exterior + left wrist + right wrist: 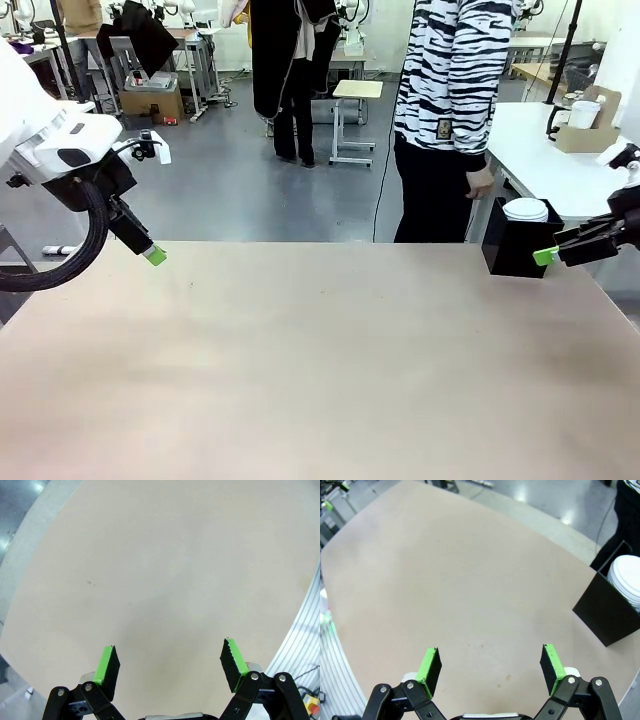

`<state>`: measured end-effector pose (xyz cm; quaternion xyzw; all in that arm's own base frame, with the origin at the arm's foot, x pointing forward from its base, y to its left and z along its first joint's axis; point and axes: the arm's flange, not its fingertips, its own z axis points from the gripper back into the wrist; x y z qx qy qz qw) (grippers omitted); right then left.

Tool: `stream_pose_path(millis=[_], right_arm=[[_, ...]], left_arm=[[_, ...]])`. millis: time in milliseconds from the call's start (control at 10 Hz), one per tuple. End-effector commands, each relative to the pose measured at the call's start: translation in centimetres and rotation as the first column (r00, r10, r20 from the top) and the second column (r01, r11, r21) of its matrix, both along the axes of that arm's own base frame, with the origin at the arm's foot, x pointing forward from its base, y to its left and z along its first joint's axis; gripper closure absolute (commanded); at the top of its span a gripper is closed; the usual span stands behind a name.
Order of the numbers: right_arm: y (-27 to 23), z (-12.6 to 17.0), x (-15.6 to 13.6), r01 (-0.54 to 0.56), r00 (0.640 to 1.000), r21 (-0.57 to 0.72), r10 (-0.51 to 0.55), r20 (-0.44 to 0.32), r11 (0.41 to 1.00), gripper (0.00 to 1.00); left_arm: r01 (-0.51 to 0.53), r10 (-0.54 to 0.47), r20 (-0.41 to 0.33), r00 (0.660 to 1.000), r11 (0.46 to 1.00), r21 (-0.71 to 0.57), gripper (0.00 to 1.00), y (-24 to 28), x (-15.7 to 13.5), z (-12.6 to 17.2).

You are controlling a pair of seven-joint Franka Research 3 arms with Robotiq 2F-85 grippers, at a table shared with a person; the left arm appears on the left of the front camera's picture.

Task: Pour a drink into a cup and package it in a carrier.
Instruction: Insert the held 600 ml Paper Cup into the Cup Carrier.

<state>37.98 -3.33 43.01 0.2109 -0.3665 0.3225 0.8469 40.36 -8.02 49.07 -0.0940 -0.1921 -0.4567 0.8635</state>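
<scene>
My left gripper [151, 253] hangs open over the table's far left corner, and in its wrist view [170, 662] only bare tabletop lies between the fingers. At the far right my right gripper [546, 256] is open too [490, 665], its tip close to a black square box [512, 240]. On a white side table behind, a brown cardboard carrier [580, 135] holds a white cup [584, 113]. The drink is out of view.
The black box [607, 612] holds a stack of white lids [629, 577] at the beige table's [320, 370] far right edge. A person in a striped top [455, 70] stands at the far side, one hand [481, 182] near the box.
</scene>
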Motion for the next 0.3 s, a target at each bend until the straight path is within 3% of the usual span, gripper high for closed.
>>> stream_pose_path(millis=[0, 200], right_arm=[[-0.28, -0.49, -0.1, -0.017, 1.0, -0.001, 0.017, 0.018, 1.0, 0.0], [-0.28, -0.49, -0.1, -0.017, 1.0, -0.001, 0.017, 0.018, 1.0, 0.0]], left_arm=[[-0.009, 0.009, 0.001, 1.0, 1.0, 0.01, 0.0, 0.07, -0.18, 0.11], [-0.009, 0.009, 0.001, 1.0, 1.0, 0.01, 0.0, 0.07, -0.18, 0.11]])
